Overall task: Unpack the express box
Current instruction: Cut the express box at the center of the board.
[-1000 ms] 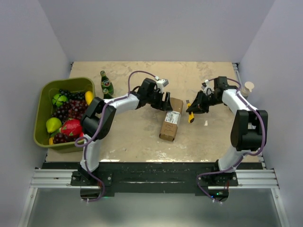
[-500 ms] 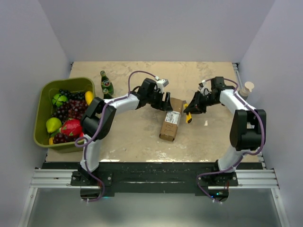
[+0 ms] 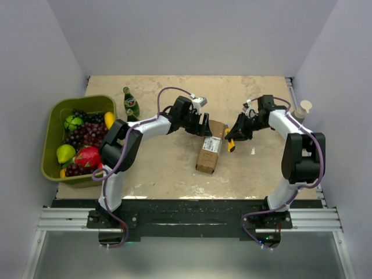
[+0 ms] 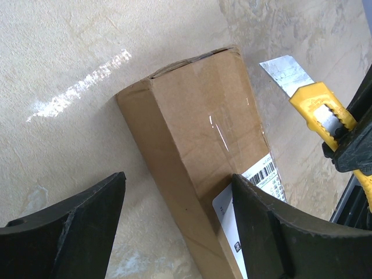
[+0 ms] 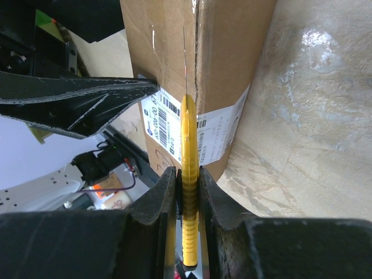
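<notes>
Beige mottled table (image 3: 174, 168) w/ pale walls on three sides. Count: 1 express box (image 3: 210, 150), 1 yellow utility knife (image 4: 317, 104), 1 green glass bottle (image 3: 130, 104), 1 green bin (image 3: 53, 113) of mixed fruit at the left edge, 2 arms.

Pose, left arm: from its base it goes up past the bin, then the forearm runs right across the table, wrist tipped down toward table ctr. The left end effector (image 3: 203, 127) is spread wide and grips nothing; its fingers stand one left of the box, one over its top face by the label in the wrist view.

Pose, right arm: upper link upright near the right edge, forearm angled inward to the left, wrist low. The right end effector (image 5: 186, 174) is clamped on the knife handle, blade (image 4: 285, 72) slid out.

Box lies flat near table ctr, long axis running away from the bases and tilted slightly right, white label (image 3: 213, 143) facing up, clear tape on top. Its far end sits btwn the two end effectors: left one over it, right one just beside its right edge. The right wrist view lines the blade up w/ the top seam; whether the edge touches the cardboard I can't tell.
</notes>
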### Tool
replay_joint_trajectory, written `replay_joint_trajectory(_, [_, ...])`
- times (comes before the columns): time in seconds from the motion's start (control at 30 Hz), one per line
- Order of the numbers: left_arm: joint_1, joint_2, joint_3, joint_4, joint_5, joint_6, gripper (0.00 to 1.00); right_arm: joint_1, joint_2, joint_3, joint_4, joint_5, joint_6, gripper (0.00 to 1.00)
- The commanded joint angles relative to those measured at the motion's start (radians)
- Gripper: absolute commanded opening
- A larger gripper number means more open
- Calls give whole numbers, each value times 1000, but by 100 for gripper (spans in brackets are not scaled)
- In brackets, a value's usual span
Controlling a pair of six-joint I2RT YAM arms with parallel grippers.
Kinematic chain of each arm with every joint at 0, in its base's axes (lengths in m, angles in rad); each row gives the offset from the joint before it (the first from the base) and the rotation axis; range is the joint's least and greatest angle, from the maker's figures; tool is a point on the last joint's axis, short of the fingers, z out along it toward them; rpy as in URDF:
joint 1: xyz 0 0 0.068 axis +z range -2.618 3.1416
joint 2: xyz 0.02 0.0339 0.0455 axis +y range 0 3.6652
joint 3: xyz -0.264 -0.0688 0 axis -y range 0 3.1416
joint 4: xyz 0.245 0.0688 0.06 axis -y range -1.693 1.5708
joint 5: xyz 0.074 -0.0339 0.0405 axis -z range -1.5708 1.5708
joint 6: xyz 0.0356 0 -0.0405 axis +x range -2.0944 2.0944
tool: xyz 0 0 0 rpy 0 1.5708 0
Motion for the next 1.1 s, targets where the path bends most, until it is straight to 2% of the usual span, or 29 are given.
replay_joint_trajectory(0.0, [-4,58,-32,-126,-101,60,77,1,13,15,4,0,15,0])
replay_joint_trajectory(0.6, [-7,69,-27,-120,-95,48,77,4,53,29,19,-9,16,0])
replay_joint_trajectory(1.07, [-5,78,-19,-118,-89,42,77,44,11,-57,13,-47,25,0])
